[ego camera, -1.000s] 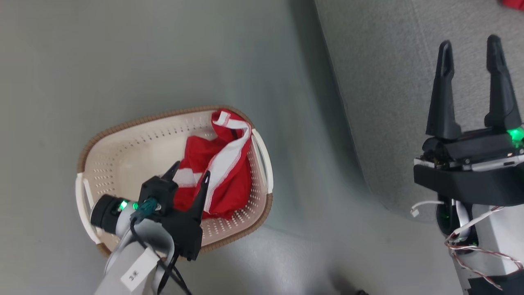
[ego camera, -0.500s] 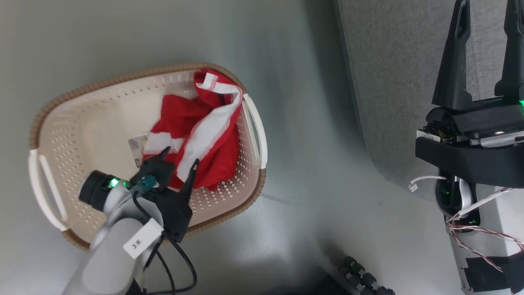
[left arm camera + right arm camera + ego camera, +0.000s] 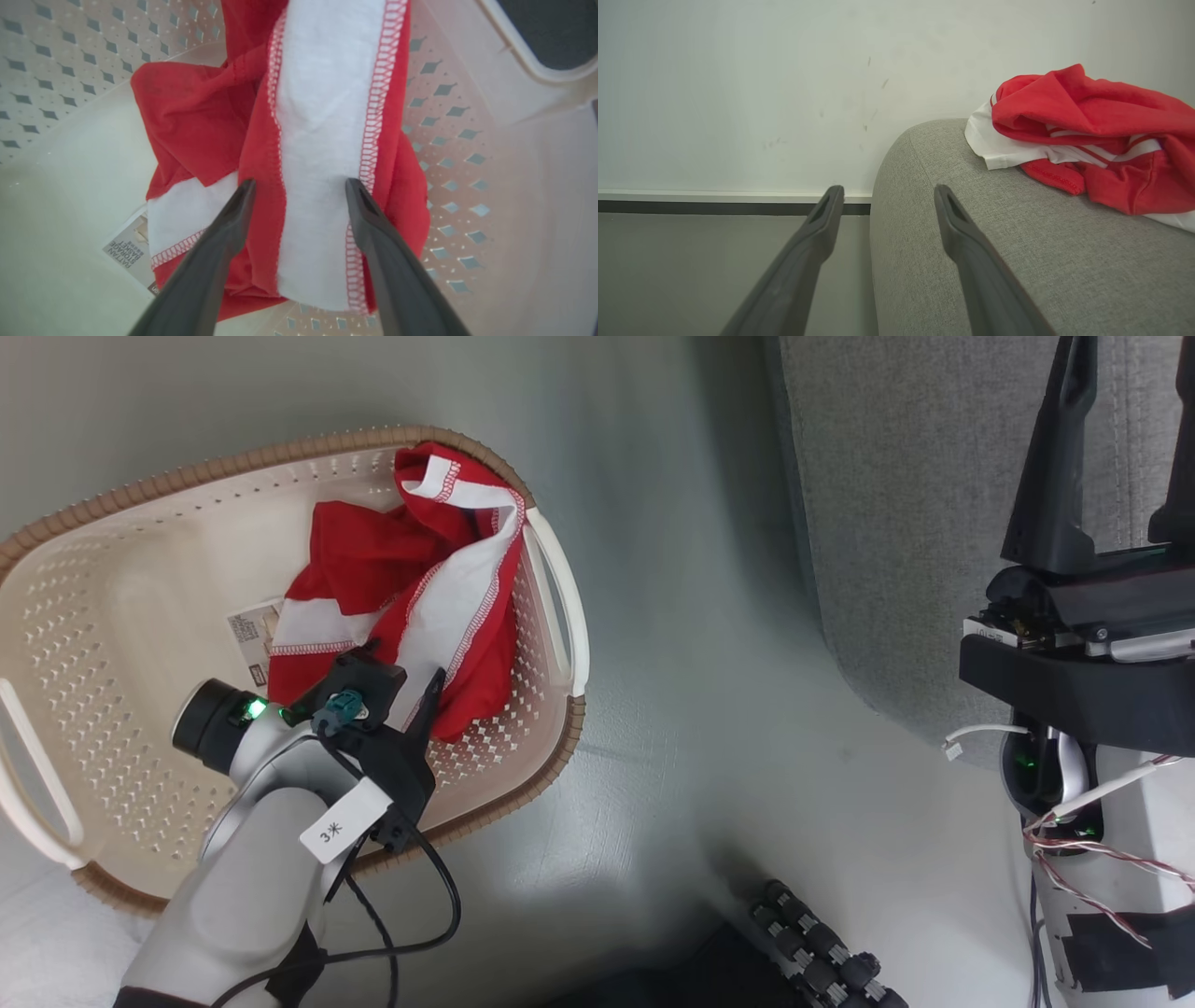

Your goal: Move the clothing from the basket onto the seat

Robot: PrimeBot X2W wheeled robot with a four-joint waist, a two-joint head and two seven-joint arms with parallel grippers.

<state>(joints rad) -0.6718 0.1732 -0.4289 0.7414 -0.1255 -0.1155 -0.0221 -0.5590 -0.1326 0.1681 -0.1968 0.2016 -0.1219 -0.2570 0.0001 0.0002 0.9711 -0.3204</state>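
Note:
A red garment with white trim, the clothing (image 3: pixel 411 574), lies bunched in the right half of the cream basket (image 3: pixel 112 616) on the floor. My left gripper (image 3: pixel 403 674) is open inside the basket, right over that garment. In the left wrist view its fingers straddle the white stripe of the clothing (image 3: pixel 322 140); I cannot tell if they touch it. My right gripper (image 3: pixel 888 187) is open and empty above the grey seat (image 3: pixel 915 504), near its edge. Another red and white piece of clothing (image 3: pixel 1092 135) lies on the seat (image 3: pixel 1017 242).
A paper label (image 3: pixel 250 627) lies on the basket bottom beside the garment. A white wall (image 3: pixel 784 93) with a dark skirting strip stands behind the seat. A dark ribbed part of my base (image 3: pixel 822 952) shows on the grey-green floor (image 3: pixel 700 709).
The head view has shifted, so the basket now sits higher and further left in it. My left gripper has gone lower into the basket, closer over the red garment. Both grippers stay open.

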